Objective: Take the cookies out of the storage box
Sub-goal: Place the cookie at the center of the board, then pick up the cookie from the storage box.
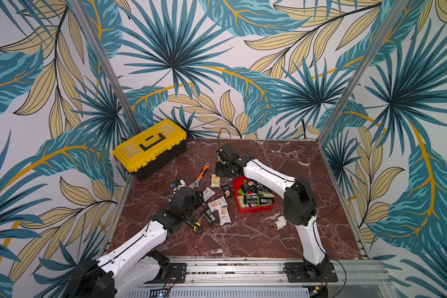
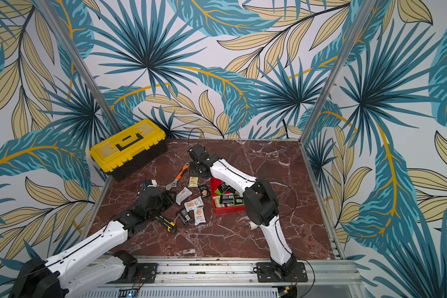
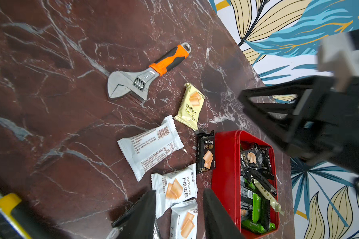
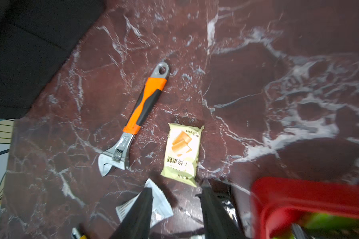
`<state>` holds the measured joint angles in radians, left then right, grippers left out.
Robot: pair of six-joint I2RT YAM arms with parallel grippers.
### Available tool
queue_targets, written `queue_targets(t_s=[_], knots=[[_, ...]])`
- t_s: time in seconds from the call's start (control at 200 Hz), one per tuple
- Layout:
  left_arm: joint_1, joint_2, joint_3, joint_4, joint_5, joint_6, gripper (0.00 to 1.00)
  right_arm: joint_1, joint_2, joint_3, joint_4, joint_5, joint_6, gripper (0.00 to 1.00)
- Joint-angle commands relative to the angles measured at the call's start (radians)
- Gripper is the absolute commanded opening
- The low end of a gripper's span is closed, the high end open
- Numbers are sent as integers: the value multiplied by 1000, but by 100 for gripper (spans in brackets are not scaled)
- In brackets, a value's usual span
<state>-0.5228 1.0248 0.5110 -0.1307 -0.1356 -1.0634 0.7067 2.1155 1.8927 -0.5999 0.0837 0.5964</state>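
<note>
Both top views let us count six cookies (image 1: pixel 217 203) lying out on the counter (image 1: pixel 243 237) beside the red storage box (image 1: pixel 250 209), where a heap more awaits lifting, while our left fingers (image 3: pixel 141 217) and right fingers (image 4: pixel 139 213) hang parted and empty above the loose packets.

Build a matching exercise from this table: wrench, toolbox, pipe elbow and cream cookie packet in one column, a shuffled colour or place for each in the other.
1. wrench
2. toolbox
3. pipe elbow
4. cream cookie packet

A. white, near the right arm
B. yellow lid, far left corner
C. orange and black handle
D. on the table between the wrench and the storage box

Pairs: 1-C, 2-B, 3-A, 4-D.
</note>
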Motion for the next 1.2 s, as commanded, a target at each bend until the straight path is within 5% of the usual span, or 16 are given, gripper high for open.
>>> queue_targets(t_s=[0.0, 0.331, 0.621, 1.192], knots=[[-44, 42, 29, 71, 6, -15, 40, 0, -105, -82, -15, 51, -64, 44], [-213, 257, 113, 193, -8, -50, 40, -12, -420, -444, -52, 180, -203, 44], [-280, 400, 174, 286, 20, -64, 44, -11, -519, -562, -287, 366, -181, 47], [-308, 565, 273, 335, 68, -46, 44, -12, -404, -571, -316, 302, -156, 47]])
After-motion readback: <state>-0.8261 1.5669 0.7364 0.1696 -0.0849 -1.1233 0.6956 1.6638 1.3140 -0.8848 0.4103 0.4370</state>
